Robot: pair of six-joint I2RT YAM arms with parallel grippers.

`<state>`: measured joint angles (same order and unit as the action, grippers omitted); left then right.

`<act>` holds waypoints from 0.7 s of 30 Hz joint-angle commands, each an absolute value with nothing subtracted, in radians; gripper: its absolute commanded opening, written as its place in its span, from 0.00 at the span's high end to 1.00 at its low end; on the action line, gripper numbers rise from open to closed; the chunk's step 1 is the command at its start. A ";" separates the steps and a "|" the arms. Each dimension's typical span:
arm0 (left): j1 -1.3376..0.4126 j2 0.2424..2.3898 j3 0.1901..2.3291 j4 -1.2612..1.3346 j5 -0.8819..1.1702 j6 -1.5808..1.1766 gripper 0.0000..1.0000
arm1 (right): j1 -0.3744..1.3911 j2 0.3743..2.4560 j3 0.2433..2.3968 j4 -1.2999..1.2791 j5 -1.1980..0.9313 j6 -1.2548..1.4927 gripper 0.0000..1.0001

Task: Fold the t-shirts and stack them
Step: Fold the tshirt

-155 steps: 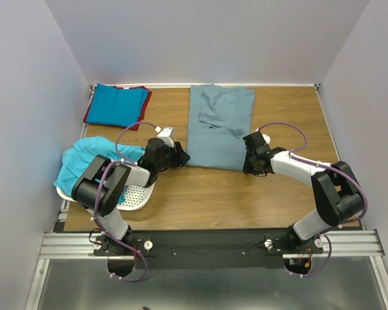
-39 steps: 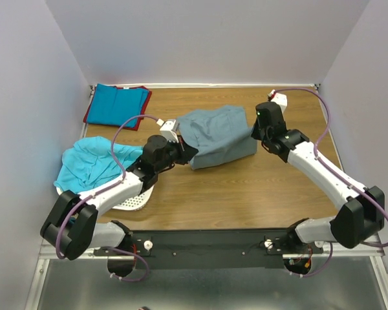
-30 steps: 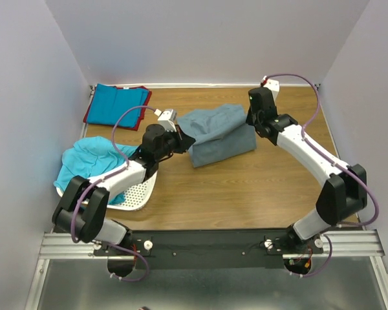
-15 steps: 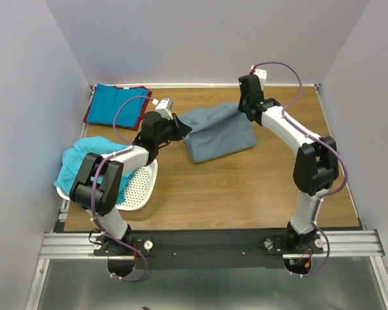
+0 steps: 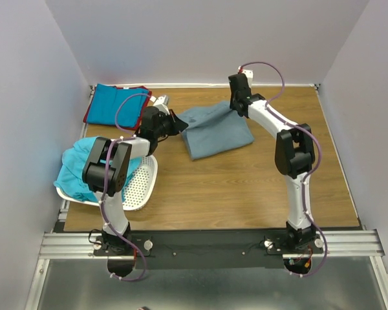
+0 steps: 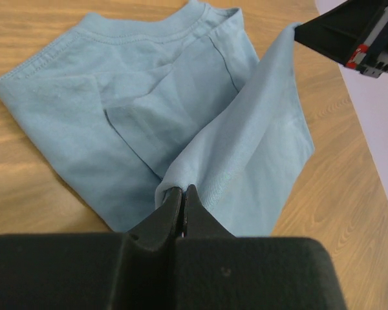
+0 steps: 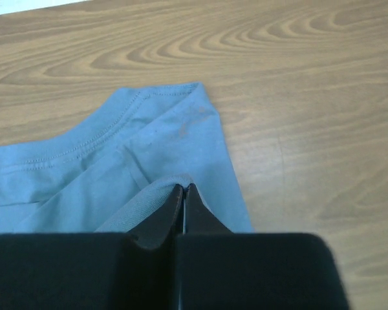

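Observation:
The grey-blue t-shirt [image 5: 215,130] lies folded at the table's far middle; it also fills the left wrist view [image 6: 181,123] and the right wrist view [image 7: 116,174]. My left gripper [image 5: 178,124] is shut on its left corner [image 6: 183,189]. My right gripper [image 5: 235,108] is shut on its right corner [image 7: 183,187]. Both hold the lifted edge over the far half of the shirt. A folded bright blue shirt [image 5: 116,104] lies on a red one [image 5: 88,115] at the far left. A turquoise shirt [image 5: 84,165] is heaped in the basket.
A white perforated basket [image 5: 137,187] stands at the left, near my left arm. Walls close in the table's left, right and far sides. Bare wood [image 5: 246,187] lies in front of the grey-blue shirt.
Both grippers have carried the shirt's near edge up and away toward the far side, folding the shirt over itself. The arms have stretched out farther.

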<state>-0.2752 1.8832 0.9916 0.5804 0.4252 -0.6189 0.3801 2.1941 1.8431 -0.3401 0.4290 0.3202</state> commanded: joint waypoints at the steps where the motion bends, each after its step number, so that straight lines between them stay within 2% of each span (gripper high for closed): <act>1: -0.235 1.919 1.066 0.601 0.436 -0.627 0.82 | 0.356 2.281 1.995 -0.316 0.424 0.275 0.89; 2: -0.227 1.921 1.080 0.595 0.428 -0.629 0.67 | 0.356 2.287 2.014 -0.318 0.413 0.272 0.74; 3: -0.222 1.907 1.101 0.588 0.413 -0.629 0.55 | 0.356 2.287 2.028 -0.316 0.404 0.270 0.35; 4: -0.219 1.895 1.111 0.578 0.394 -0.621 0.34 | 0.356 2.281 2.036 -0.318 0.388 0.270 0.25; 5: -0.215 1.881 1.118 0.551 0.361 -0.600 0.21 | 0.356 2.258 2.037 -0.314 0.385 0.271 0.20; 6: -0.215 1.852 1.123 0.540 0.347 -0.583 0.19 | 0.356 2.241 2.023 -0.314 0.382 0.272 0.10; 13: -0.239 1.752 1.004 0.531 0.311 -0.519 0.18 | 0.356 2.066 1.795 -0.292 0.296 0.270 0.08; 21: -0.262 1.709 0.804 0.698 0.386 -0.525 0.18 | 0.367 1.915 1.496 -0.164 0.095 0.299 0.10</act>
<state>-0.2562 1.7332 0.8700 0.6060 0.3523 -0.5434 0.3588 1.9518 1.5932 -0.2249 0.2256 0.2871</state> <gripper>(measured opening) 0.823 0.903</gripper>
